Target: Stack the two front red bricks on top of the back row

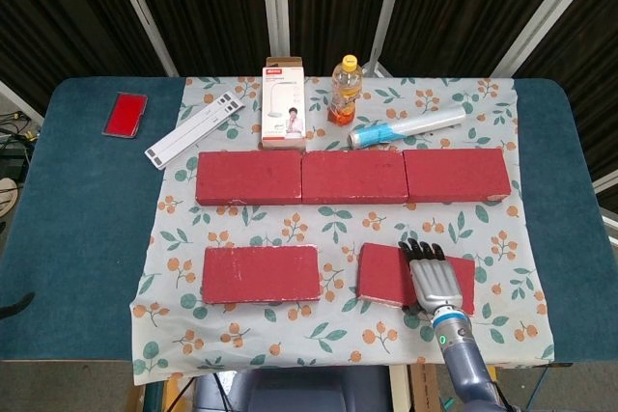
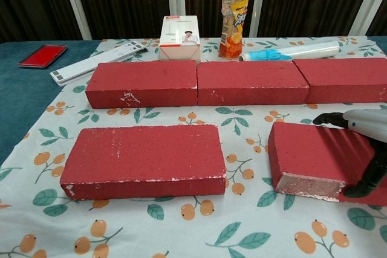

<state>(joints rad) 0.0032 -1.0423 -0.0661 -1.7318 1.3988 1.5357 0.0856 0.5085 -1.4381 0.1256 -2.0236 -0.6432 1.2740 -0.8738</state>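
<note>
Floral cloth (image 1: 338,229), five red bricks (image 1: 261,274) (one hand (image 1: 439,282) over a brick)

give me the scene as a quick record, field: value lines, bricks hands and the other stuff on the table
back row: three red bricks end to end on the floral cloth
front left brick: flat on the cloth, untouched
front right brick: flat on the cloth, under the right hand
right hand: over the brick's right part, fingers past its far edge, thumb at its near face; firm grip unclear
left hand: only a fingertip in view, at the far left edge
stacked so far: none
behind the row: juice bottle, white box, plastic roll, white strip
far left: red case
</note>
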